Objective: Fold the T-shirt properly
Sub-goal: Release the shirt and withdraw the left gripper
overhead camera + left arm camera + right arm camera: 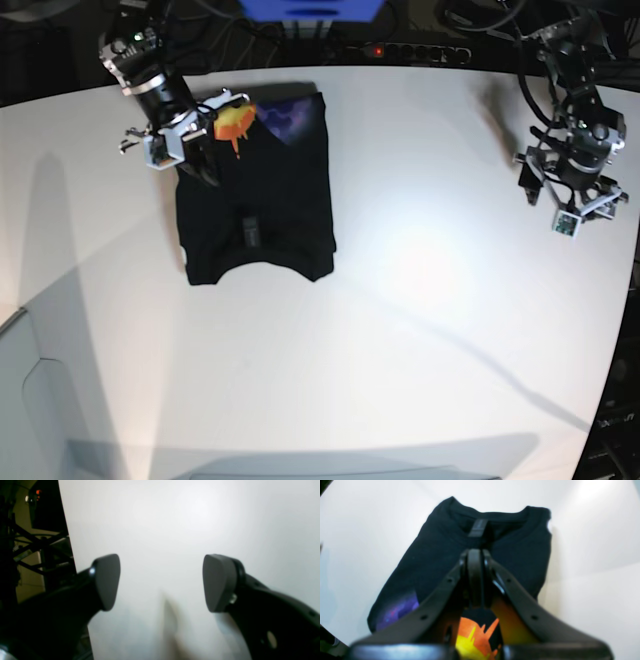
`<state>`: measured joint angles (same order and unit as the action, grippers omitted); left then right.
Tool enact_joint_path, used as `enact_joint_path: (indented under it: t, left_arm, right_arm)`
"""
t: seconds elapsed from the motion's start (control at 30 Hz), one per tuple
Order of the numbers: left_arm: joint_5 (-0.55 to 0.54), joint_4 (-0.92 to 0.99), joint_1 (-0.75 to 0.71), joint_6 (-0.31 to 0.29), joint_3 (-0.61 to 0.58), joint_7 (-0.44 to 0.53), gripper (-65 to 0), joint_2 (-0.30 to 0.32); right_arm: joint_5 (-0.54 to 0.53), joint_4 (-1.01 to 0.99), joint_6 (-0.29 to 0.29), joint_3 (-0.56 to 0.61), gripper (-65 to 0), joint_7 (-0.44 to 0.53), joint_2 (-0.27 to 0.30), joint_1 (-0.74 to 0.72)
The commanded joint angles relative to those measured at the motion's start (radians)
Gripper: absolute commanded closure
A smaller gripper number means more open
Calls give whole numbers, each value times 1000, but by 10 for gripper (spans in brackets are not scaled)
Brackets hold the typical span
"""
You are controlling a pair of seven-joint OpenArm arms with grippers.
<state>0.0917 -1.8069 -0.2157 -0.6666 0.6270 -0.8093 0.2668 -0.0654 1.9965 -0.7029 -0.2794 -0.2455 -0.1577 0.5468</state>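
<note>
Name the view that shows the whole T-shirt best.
Base view: the T-shirt lies in full outline on the white table. The right wrist view shows it blurred and partly behind the right gripper; the left wrist view shows none.

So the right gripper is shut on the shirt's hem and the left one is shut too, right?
Not quite. The left gripper is open over bare table, as the left wrist view shows. The right gripper is shut above the shirt.
</note>
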Motion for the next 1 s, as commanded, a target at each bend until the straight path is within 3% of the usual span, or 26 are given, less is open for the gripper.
enact_joint_path:
  t: [0.0,0.5,0.67,0.83,0.9,0.97]
  left_arm:
    - [-2,-21,5,6,9,12,-495,18]
    - [-2,-81,-63,6,41,12,-495,12]
    - [-8,-115,-112,6,89,12,-495,9]
    - [-11,-126,-167,6,167,12,-493,-48]
    - [-13,-127,-199,6,198,12,-460,-80]
    - [-13,-136,-236,6,218,12,-376,-107]
  right_arm:
    - [-14,-15,5,-4,-3,19,1,9]
    - [-20,-293,5,-21,-3,35,23,-9]
    - [-27,-231,5,-22,-3,134,22,14]
    - [-158,-92,5,-27,-5,200,17,43]
    - [-178,-44,5,-48,-6,194,14,65]
    - [-181,-32,5,-76,-4,194,1,98]
